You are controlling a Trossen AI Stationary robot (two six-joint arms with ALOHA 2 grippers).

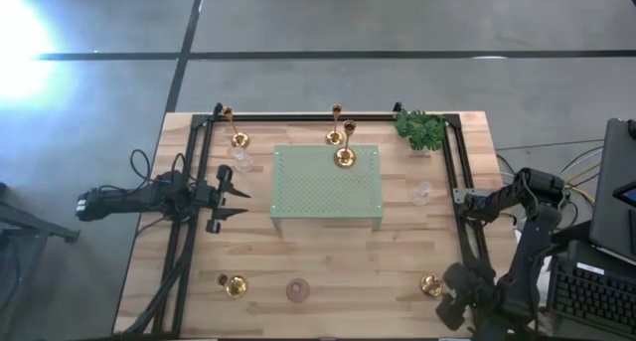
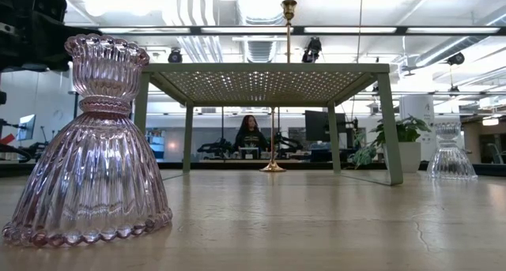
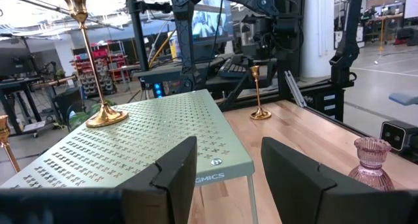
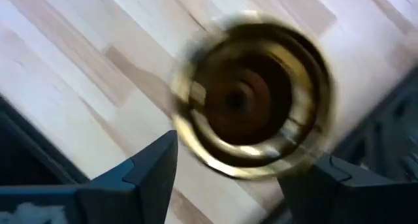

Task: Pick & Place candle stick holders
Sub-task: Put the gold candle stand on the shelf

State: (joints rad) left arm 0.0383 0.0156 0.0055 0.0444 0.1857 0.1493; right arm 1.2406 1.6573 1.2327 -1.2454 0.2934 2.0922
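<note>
A shiny gold-brass candle stick holder (image 4: 251,96) stands on the wooden surface (image 1: 328,261) at its near right corner, directly below the right hand (image 4: 238,168), fingers apart. The left hand (image 1: 238,194), fingers apart, waits beside the pale green perforated tray (image 1: 328,187), where 1 brass holder (image 1: 345,158) stands.

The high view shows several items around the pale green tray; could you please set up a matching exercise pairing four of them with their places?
Things:
1. pinkish ribbed glass candle holder
2. green leafy sprig
3. clear squat glass candle holder
4. gold-brass candle stick holder with round base

Places:
A. standing on the pale green perforated tray
B. far right corner of the wooden table
C. near table edge, in front of the tray
D. on the wood just right of the tray

Pairs: 1-C, 2-B, 3-D, 4-A
</note>
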